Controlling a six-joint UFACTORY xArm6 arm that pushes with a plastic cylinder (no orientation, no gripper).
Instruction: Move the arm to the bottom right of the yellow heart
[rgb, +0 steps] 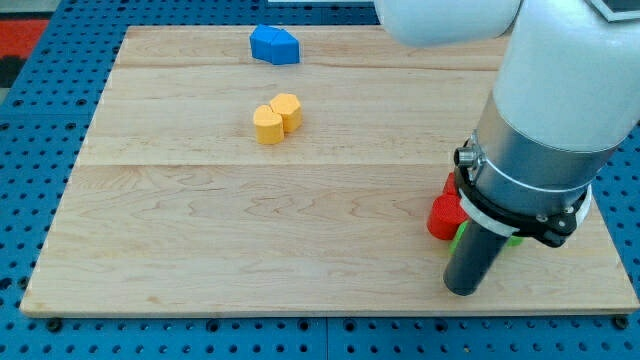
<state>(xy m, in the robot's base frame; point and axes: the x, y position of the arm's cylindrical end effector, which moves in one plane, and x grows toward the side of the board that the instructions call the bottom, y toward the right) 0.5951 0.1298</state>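
Wooden board (200, 240) was seen spread across view. Blue block (275, 45) was placed near view's top, left of centre. Yellow heart (277, 118) was found just below it, well apart from arm. Red block (445, 215) and green block (461, 233), shapes not made out, were partly hidden at view's right, just beside rod. My tip (462, 288) was rested near bottom right; no fingers were fitted, so nothing was clamped. Approach step was judged barely begun; next move was judged to call for travel up-left, stopping just below-right of heart without contact.
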